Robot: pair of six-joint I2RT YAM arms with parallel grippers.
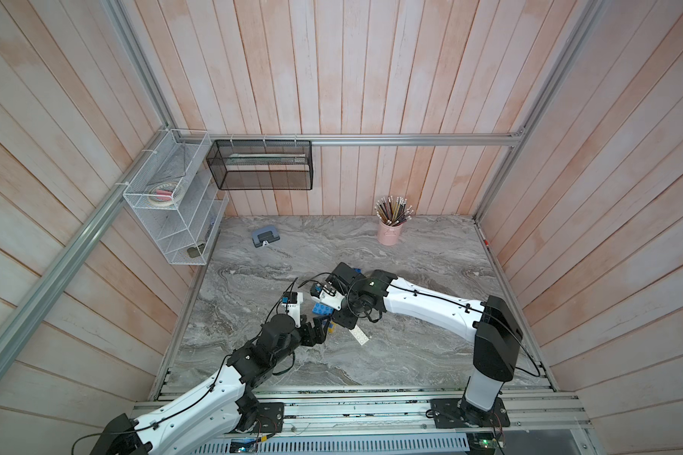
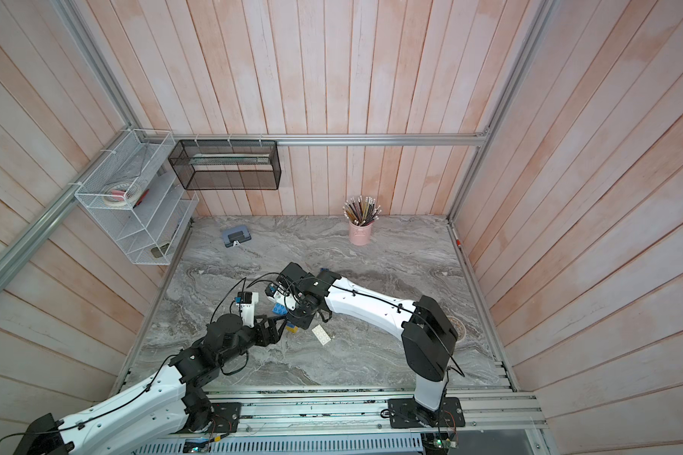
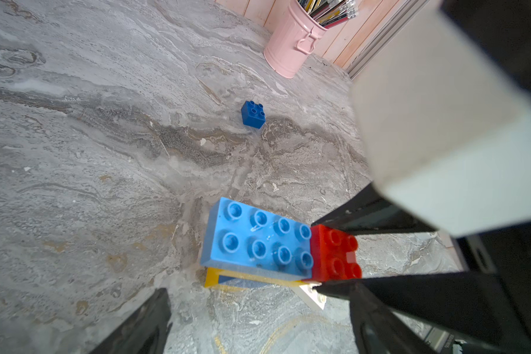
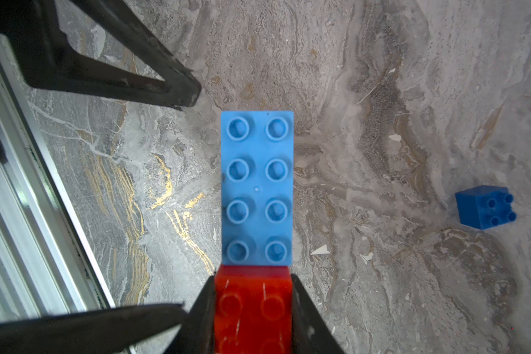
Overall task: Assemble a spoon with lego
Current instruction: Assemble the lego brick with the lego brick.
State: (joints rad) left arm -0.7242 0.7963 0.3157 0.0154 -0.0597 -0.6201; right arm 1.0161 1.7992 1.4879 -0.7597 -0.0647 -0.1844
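Observation:
My right gripper (image 4: 252,306) is shut on a red brick (image 4: 252,306) that adjoins a light blue oblong brick (image 4: 257,187). In the left wrist view the same light blue brick (image 3: 258,242) and red brick (image 3: 334,254) sit over a yellow brick (image 3: 215,277), with a white brick (image 3: 311,295) just behind. My left gripper (image 3: 258,331) is open, its fingertips just short of the light blue brick's side, touching nothing. A dark blue square brick (image 3: 253,114) stands alone on the table. Both top views show the light blue brick (image 1: 321,309) (image 2: 280,310) and the white brick (image 1: 360,336) (image 2: 321,336); the red brick is hidden there.
A pink cup of pencils (image 1: 390,232) stands at the back wall and a grey-blue hole punch (image 1: 264,237) at the back left. A white wire rack (image 1: 170,205) and a black mesh basket (image 1: 261,165) hang on the walls. An aluminium rail (image 1: 371,398) runs along the front edge.

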